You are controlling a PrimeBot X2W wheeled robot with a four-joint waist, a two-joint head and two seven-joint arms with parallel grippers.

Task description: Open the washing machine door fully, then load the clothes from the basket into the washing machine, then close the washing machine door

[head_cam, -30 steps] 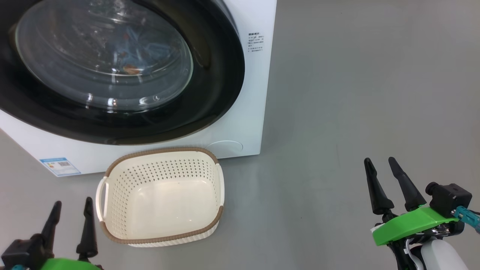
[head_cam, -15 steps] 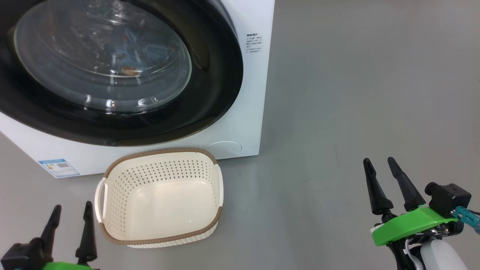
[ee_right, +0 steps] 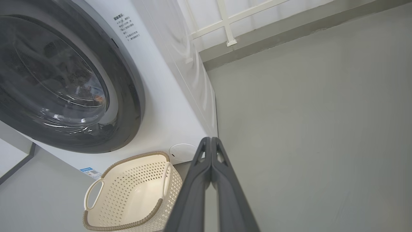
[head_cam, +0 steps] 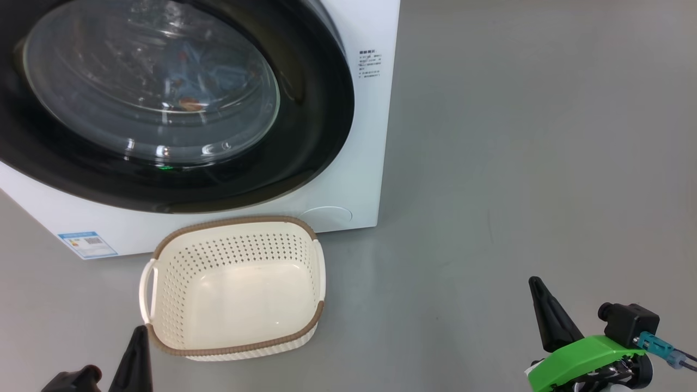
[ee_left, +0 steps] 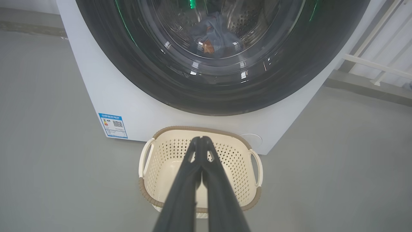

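The left gripper (ee_left: 201, 141), two long dark fingers, has them pressed together tip to tip with nothing between. In the head view it sits at the lower left (head_cam: 136, 356), its point near the left corner of the basket's near side (whether it touches the rim cannot be told). The right gripper (ee_right: 210, 141) is likewise closed flat on itself, gripping nothing. It hangs at the lower right of the head view (head_cam: 544, 310) on a bright green mount (head_cam: 577, 362), over the plain grey floor (head_cam: 517, 163) and well apart from everything else.

The small cream-white plastic basket (head_cam: 228, 250), with perforated sides and a brown woven-look rim, stands upright on the floor just before the big white front-loading washing machine (head_cam: 359, 163), its smooth bottom in plain view. The machine's large round door (head_cam: 310, 109), with its glossy black rim around bulging clear glass, lies shut against the front. Through the glass the light-blue clothes (ee_left: 214, 35) with orange-brown print rest inside the steel drum. A blue label (head_cam: 87, 244) sits low on the machine's front, left of the basket.
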